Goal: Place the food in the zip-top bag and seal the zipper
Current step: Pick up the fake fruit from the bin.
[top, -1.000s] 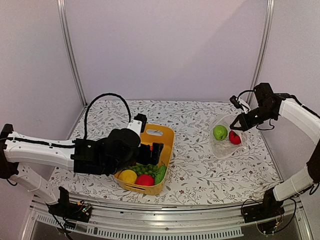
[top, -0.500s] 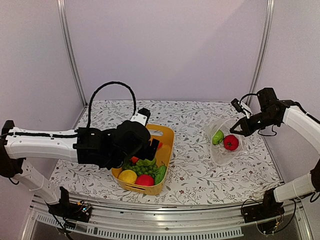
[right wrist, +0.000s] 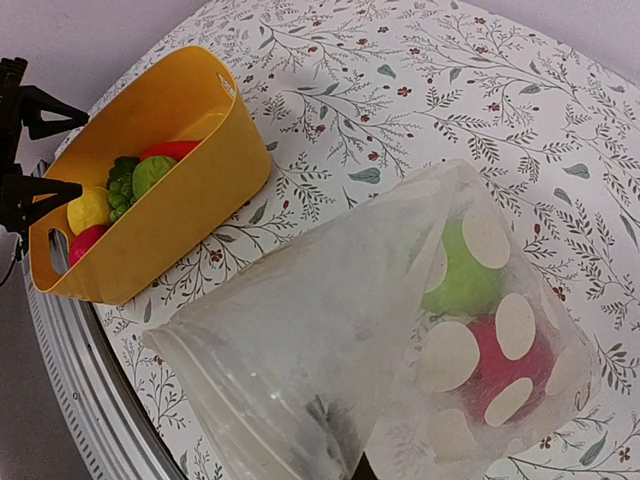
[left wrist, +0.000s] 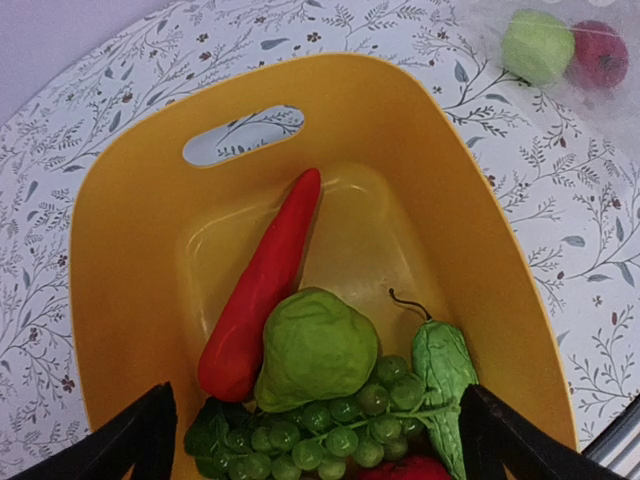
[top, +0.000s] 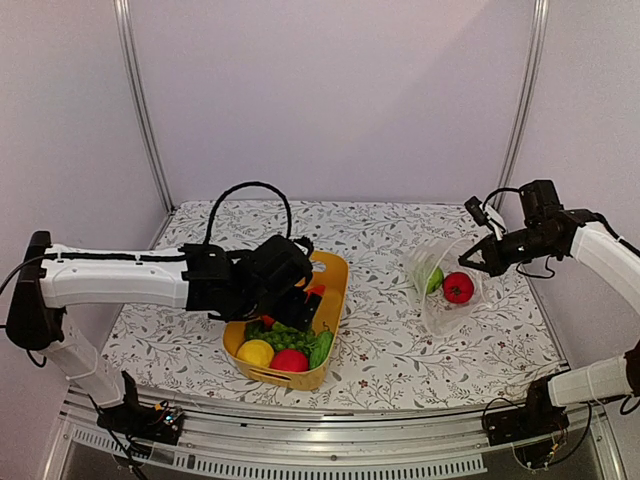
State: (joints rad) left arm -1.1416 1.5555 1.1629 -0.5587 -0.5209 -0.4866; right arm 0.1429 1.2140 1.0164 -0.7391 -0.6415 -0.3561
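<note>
Nearest me, the yellow basket point(top: 336, 272) is sitting on the flowered table point(top: 400, 345), with a yellow fruit point(top: 256, 352) and a red fruit point(top: 290, 360) lying at its near end. Just behind them, green grapes point(left wrist: 340, 425), a leafy green point(left wrist: 445, 365), a green pear-shaped fruit point(left wrist: 315, 345) and a red chili point(left wrist: 260, 290) are lying bunched together. The left gripper point(top: 302, 300) is hovering just above that pile, its fingers standing wide apart and gripping nothing. Farther back on the right, the right gripper point(top: 472, 265) is pinching the zip-top bag point(top: 440, 300) by its mouth edge, jaws pressed together on the plastic and holding that edge up off the table. A green apple point(right wrist: 462, 270) and a red tomato point(right wrist: 510, 360) are lying inside the bag, side by side.
</note>
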